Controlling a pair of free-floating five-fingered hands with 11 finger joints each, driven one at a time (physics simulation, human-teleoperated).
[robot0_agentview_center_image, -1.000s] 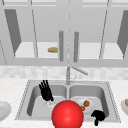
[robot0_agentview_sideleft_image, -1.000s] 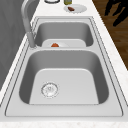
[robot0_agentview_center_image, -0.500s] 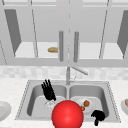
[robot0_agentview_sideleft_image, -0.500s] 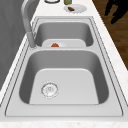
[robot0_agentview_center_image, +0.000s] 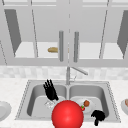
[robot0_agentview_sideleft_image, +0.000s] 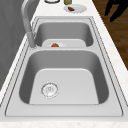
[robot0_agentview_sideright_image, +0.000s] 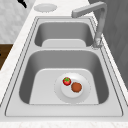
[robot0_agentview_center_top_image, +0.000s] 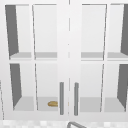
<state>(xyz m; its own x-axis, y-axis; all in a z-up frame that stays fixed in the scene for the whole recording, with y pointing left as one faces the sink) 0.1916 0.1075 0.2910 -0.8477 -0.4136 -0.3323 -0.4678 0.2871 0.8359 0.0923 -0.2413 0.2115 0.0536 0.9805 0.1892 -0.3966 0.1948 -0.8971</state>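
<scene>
front view: left hand (robot0_agentview_center_image: 50, 90) is hanging in front of the sink's left basin (robot0_agentview_center_image: 37, 100) with fingers straight and spread, holding nothing. right hand (robot0_agentview_center_image: 98, 116) is hovering in front of the right basin, fingers curled down, nothing in it. a big red ball (robot0_agentview_center_image: 67, 115) is showing between them near the camera, and the plate (robot0_agentview_center_image: 86, 106) with a tomato (robot0_agentview_center_image: 82, 108) is just beside the right hand.
left side view: a hand (robot0_agentview_sideleft_image: 113, 10) is hovering off the worktop's far right corner.
right side view: plate (robot0_agentview_sideright_image: 72, 87) is lying on the near basin's floor, carrying the tomato (robot0_agentview_sideright_image: 66, 81) and a brown piece (robot0_agentview_sideright_image: 76, 87).
upper view: cabinet doors (robot0_agentview_center_top_image: 68, 60) are staying closed, a bread roll (robot0_agentview_center_top_image: 52, 104) lying on the lower shelf.
</scene>
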